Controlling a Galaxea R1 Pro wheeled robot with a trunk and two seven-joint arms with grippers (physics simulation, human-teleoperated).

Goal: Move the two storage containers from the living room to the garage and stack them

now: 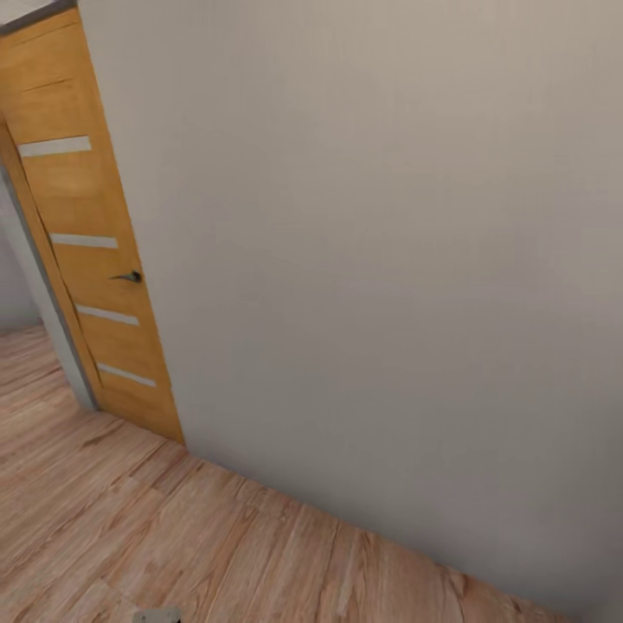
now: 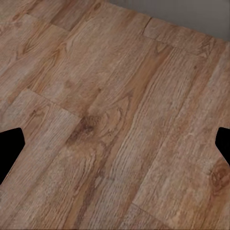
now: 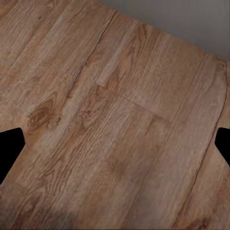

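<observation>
Living room wood-plank flooring (image 1: 130, 519) meets a cream wall (image 1: 389, 260) beside a wooden door (image 1: 86, 260). Left claw (image 2: 115, 148) and right claw (image 3: 115, 151) are spread wide, holding nothing.

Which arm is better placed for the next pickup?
Neither yet. Both wrist views show open fingertips over bare wood-plank floor; ahead are a wall and wooden door.

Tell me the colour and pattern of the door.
The door is orange-brown wood with four pale horizontal strips; head view shows it best.
</observation>
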